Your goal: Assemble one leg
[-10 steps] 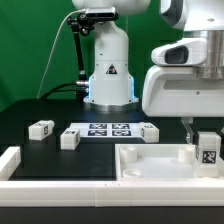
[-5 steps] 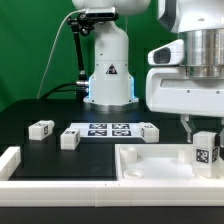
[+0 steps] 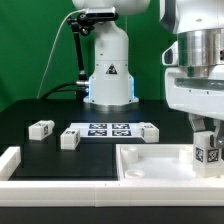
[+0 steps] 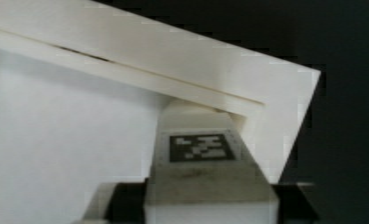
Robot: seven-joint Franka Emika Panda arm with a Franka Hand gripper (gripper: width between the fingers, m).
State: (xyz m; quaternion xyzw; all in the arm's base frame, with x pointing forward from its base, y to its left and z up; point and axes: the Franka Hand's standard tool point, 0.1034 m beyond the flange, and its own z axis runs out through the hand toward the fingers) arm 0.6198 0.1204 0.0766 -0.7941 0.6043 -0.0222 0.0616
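Leg (image 3: 208, 152) held upright in hand (image 3: 205, 135), fingers closed on it, over corner of white tray-like piece (image 3: 150, 165) at exterior view's right. Seating not confirmed. Three spare legs (image 3: 41, 128) left untouched on bench (image 3: 30, 145) near marker board (image 3: 107, 130).

Green backdrop (image 3: 30, 50), black table (image 3: 40, 150)

The marker board (image 3: 108, 129) was laid flat on the counter (image 3: 40, 150), mid-scene. One block (image 3: 41, 128) was set well to its exterior-view left, another (image 3: 69, 139) just beside its near left corner, a third (image 3: 149, 132) touching its right end. The tray-like piece (image 3: 150, 165) was placed nearer the camera, at the exterior view's right. The leg (image 3: 209, 152) was held by the end effector (image 3: 205, 135) over the tray's right part.
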